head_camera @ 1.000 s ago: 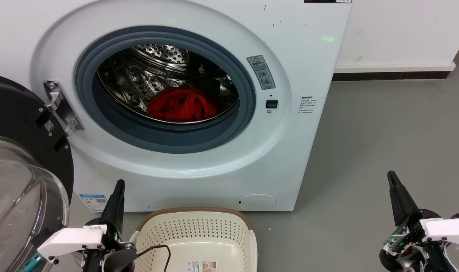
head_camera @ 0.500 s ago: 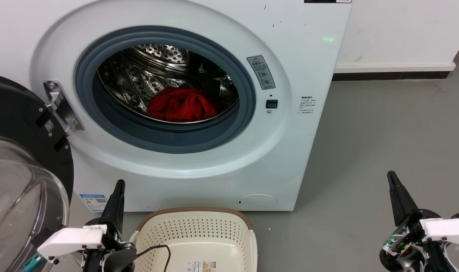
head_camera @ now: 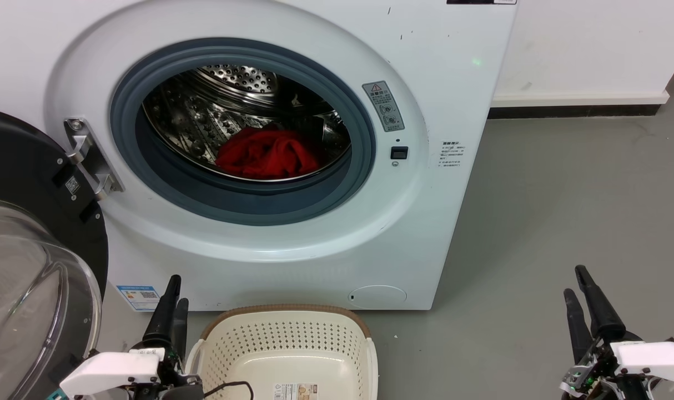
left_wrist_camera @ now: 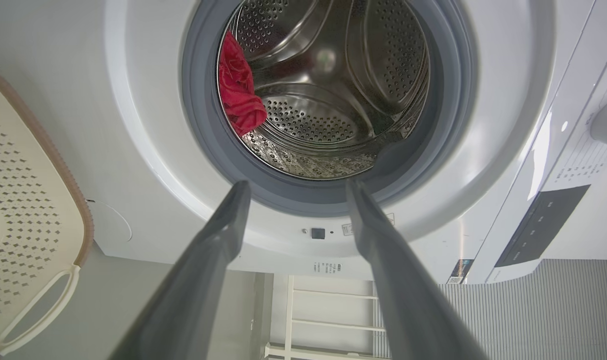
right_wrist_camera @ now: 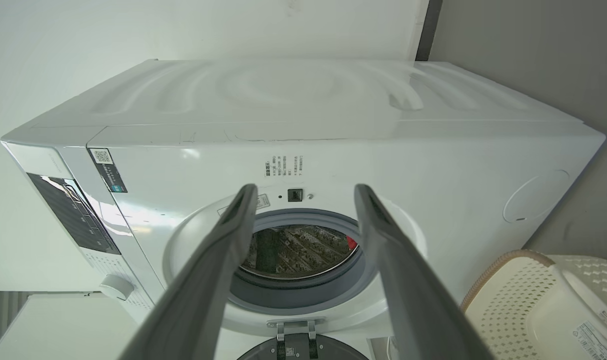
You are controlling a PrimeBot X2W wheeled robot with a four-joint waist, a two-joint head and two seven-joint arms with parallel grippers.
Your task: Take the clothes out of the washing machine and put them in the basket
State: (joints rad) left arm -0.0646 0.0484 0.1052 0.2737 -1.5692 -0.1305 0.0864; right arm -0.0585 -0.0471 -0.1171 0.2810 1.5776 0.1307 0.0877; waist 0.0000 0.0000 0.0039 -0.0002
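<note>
Now the clothes (head_camera: 267, 154) are one crumpled bright red heap inside the washing machine (head_camera: 442, 83). They lie on the low part of its perforated steel drum (head_camera: 231, 83), behind the grey rubber rim (head_camera: 365, 150) of the porthole. The glass door (head_camera: 31, 278) with its black frame is swung open at the left side of the washing machine and hangs on a metal hinge (head_camera: 90, 158). On the white front, right of the porthole, there is a small warning sticker (head_camera: 384, 105).

The basket (head_camera: 286, 309), cream-white with a brown rim and perforated walls, stands on the grey floor (head_camera: 564, 194) just in front of the washing machine, below the porthole. A paper label (head_camera: 295, 391) is on its smooth bottom.

The left gripper (head_camera: 179, 290) hovers before the lower left part of the washing machine, just beside the basket. Its two dark fingers stand apart and hold nothing; in the left wrist view they point toward the porthole. The right gripper (head_camera: 574, 280) is over the floor, off the front right corner of the washing machine and well apart from the basket. Its fingers are also spread and empty, and in the right wrist view the porthole is seen between them. Both grippers are well apart from the clothes.
</note>
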